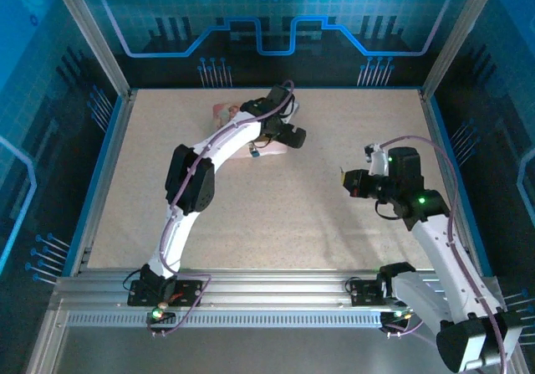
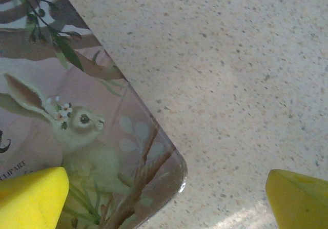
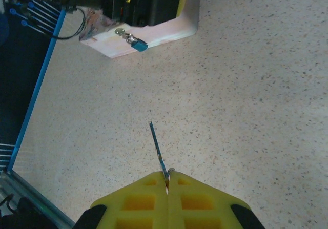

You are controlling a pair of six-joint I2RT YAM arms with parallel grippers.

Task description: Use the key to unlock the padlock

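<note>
Right wrist: right jaws clenched on the key (image 3: 158, 147), a thin, stiff, probably slippery sliver, pinched at its near end. The padlock (image 3: 138, 45), tiny and light, hangs on the front of the pink tin (image 3: 164, 33), well apart; it would likely swing unless steadied. Left wrist: left jaws spread wide, empty, over the tin's corner. From above: flat speckled bench (image 1: 334, 248), open room around the tin, blue-lit walls.

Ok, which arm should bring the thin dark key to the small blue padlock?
Right. The right arm has its jaws shut on the thin dark metal key, aimed at the small blue padlock on the side of the pink printed tin. The left arm hovers over that tin, jaws open.
</note>
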